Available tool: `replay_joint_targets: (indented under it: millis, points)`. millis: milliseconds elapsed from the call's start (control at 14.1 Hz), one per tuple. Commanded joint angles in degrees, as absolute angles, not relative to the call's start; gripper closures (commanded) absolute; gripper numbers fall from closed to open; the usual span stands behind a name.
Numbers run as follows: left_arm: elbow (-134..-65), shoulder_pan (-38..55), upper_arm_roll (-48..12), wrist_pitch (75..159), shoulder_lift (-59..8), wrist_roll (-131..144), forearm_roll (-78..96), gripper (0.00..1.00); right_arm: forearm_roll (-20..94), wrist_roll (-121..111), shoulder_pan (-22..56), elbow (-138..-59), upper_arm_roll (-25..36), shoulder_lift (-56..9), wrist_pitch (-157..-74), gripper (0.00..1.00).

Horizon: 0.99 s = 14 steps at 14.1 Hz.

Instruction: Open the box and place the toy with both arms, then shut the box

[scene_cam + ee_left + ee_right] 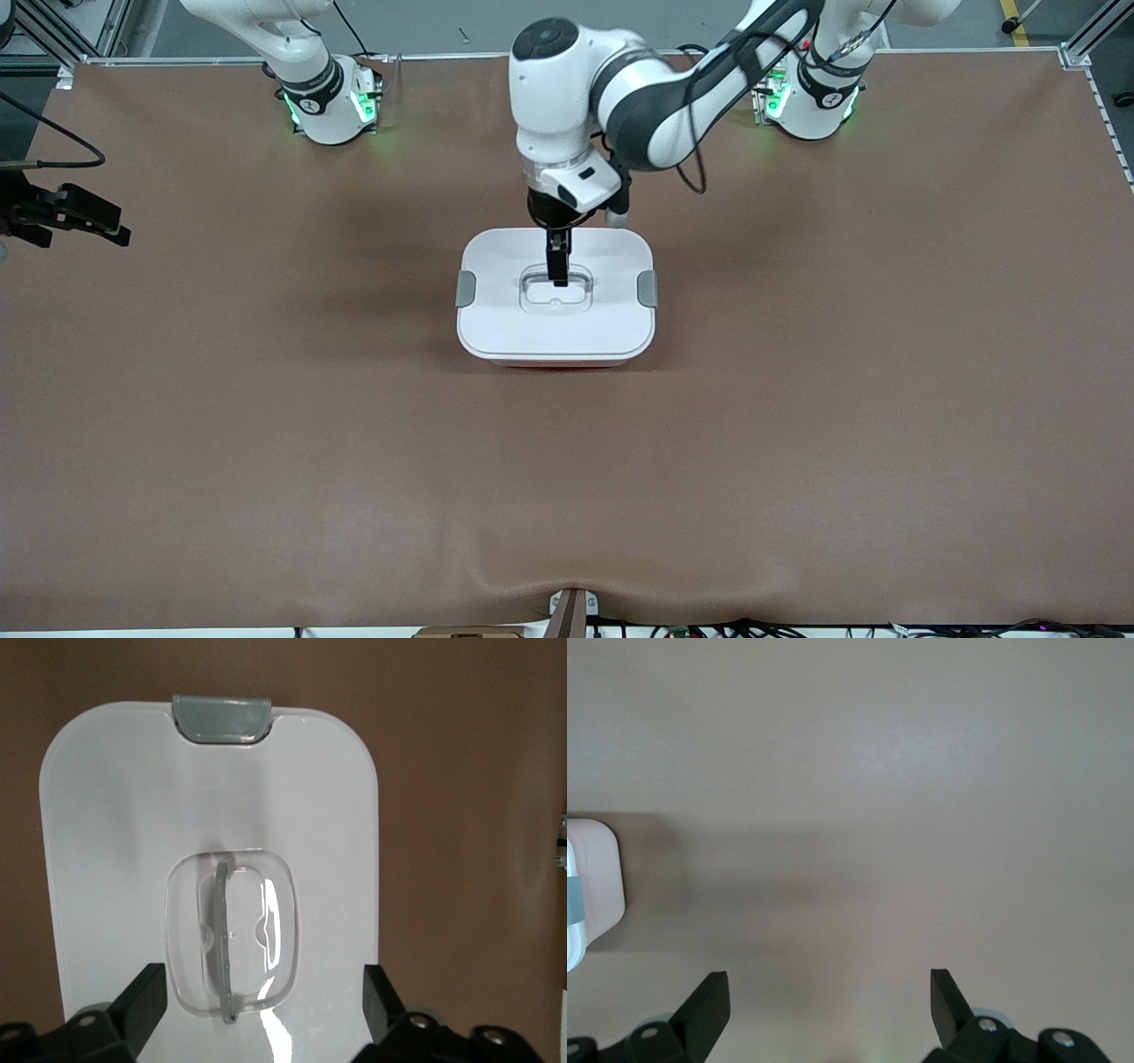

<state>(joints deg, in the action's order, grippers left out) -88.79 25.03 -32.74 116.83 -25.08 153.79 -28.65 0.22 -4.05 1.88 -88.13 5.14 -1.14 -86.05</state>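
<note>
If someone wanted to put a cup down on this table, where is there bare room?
Almost anywhere. The brown table is bare between the box and the front camera's edge, and toward both arms' ends. The one crowded spot is the box: the left hand is down at its lid handle, open. The right hand waits over the right arm's end, open.

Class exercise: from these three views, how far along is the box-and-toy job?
Nothing clearly done: the white lid sits on the box, and no toy is visible. In hand: the left pincer, open, straddles the clear handle. The right pincer waits at the right arm's end of the table. Opening, placing and closing remain.
</note>
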Motion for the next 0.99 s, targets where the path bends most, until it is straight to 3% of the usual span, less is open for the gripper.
replay_joint_targets:
  millis: [0, 426, 923]
  points:
    - [-91.14, 20.06, -33.13, 113.13, -18.3, 144.02, -21.91, 0.0, -0.18, -4.04, 2.64, -87.71, 5.36, -0.88, -85.43, 0.0]
    - [-90.7, 4.78, -33.05, 105.83, -10.47, 107.91, -11.36, 0.0, 0.18, -4.04, 2.2, -87.71, 5.45, -0.97, -85.6, 0.0]
    - [-90.53, -10.09, -33.05, 101.17, -8.27, 72.65, -6.07, 0.0, 0.17, -4.22, 1.93, -87.54, 5.71, -0.79, -84.9, 0.0]
